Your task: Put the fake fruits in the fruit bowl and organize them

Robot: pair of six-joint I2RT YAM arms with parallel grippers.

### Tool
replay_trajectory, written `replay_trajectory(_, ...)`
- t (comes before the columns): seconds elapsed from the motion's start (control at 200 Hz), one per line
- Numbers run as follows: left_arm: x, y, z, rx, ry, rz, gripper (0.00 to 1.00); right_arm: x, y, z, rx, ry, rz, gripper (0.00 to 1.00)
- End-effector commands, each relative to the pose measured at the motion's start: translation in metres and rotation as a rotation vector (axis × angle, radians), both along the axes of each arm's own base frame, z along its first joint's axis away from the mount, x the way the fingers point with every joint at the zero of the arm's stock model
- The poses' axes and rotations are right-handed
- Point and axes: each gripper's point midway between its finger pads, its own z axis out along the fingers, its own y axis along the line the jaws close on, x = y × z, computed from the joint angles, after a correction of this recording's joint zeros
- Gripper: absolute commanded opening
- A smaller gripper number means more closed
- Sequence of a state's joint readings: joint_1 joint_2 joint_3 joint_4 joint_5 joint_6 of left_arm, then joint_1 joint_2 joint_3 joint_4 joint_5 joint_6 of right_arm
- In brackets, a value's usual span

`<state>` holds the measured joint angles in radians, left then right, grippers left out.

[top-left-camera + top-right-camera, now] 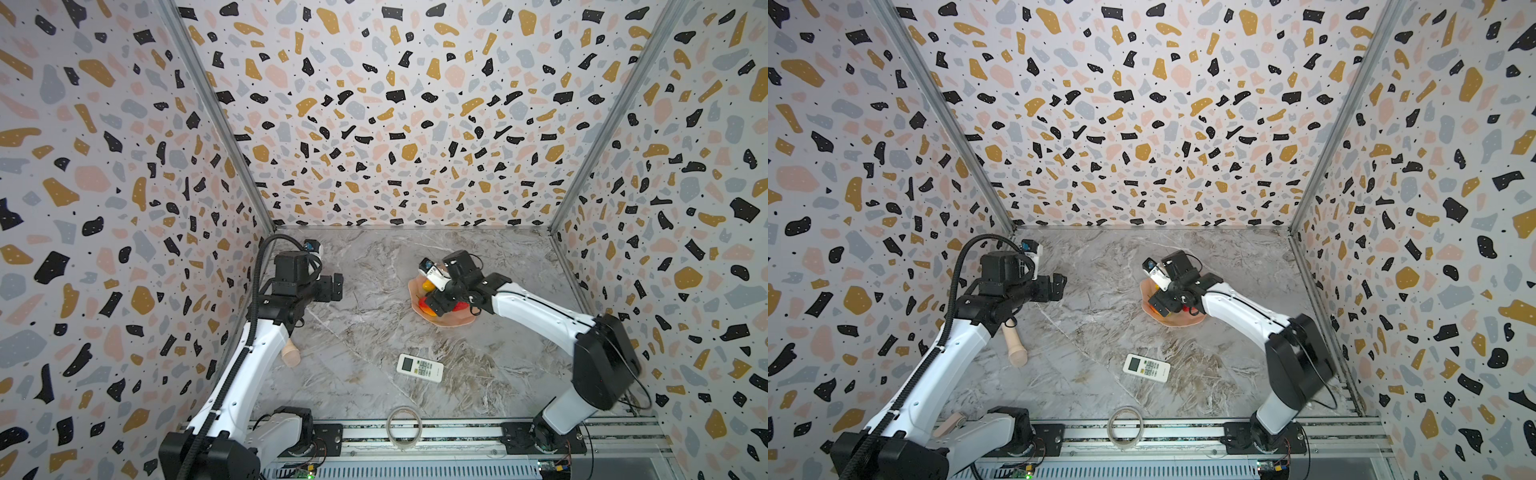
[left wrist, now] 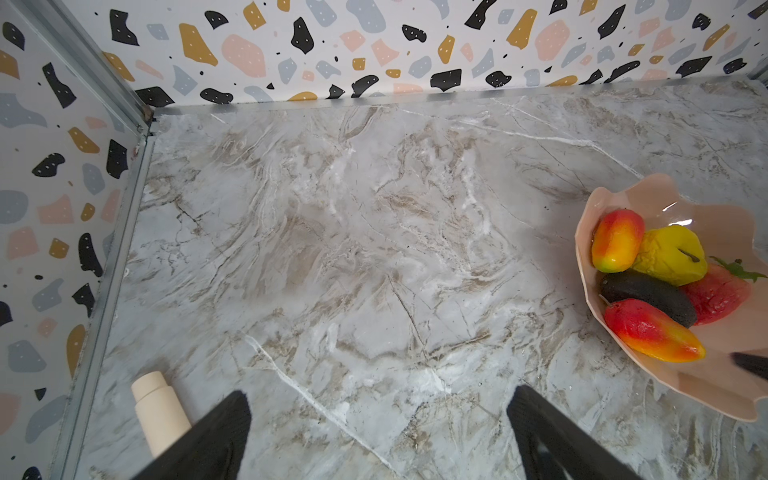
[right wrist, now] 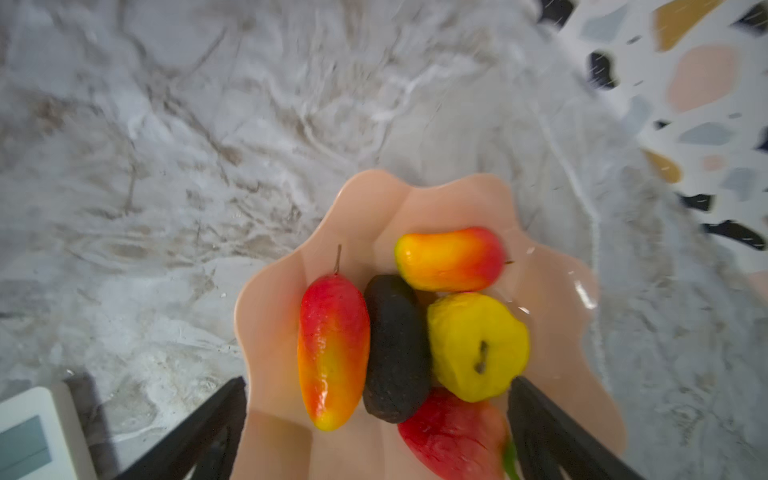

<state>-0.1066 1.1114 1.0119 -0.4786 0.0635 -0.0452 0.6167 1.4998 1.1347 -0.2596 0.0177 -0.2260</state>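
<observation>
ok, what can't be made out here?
- Both top views: most fruits in the fruit bowl, hidden under the right gripper.
- Right wrist view: strawberry, blurred, cut by frame edge; remote control, only a corner.
- Left wrist view: beige cylinder, partly behind a finger of the left gripper.

R arm (image 1: 536,313) reaches fwd and in toward the middle: elbow high by the right side, white forearm sloping down, wrist bent downward. R jaws spread wide, nothing clamped betw. them; black fingers (image 3: 216,419) well apart in wrist view. L arm (image 1: 249,353) raised along the left side, wrist bent downward, gripper pointing down at the table. L jaws wide apart, empty.
</observation>
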Motion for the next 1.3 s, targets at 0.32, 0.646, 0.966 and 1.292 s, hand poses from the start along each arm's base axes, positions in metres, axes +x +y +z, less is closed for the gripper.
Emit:
replay_trajectory(0.32, 0.025, -0.009, -0.001, -0.142, -0.266, 0.218, 0.99, -0.039, -0.220, 0.066, 0.463, -0.725, -0.705, 0.99)
replay_trajectory(0.646, -0.002, 0.050, -0.016, 0.091, -0.522, 0.518, 1.00, -0.053, -0.259, -0.018, 0.367, -0.674, -0.882, 0.99)
replay_trajectory(0.966, -0.024, 0.094, -0.055, 0.126, -0.614, 0.641, 1.00, -0.009, -0.250, -0.036, 0.362, -0.642, -0.827, 0.99)
replay_trajectory(1.292, -0.007, 0.088, -0.095, 0.168, -0.585, 0.554, 0.99, 0.007, -0.244, -0.053, 0.364, -0.564, -0.770, 0.99)
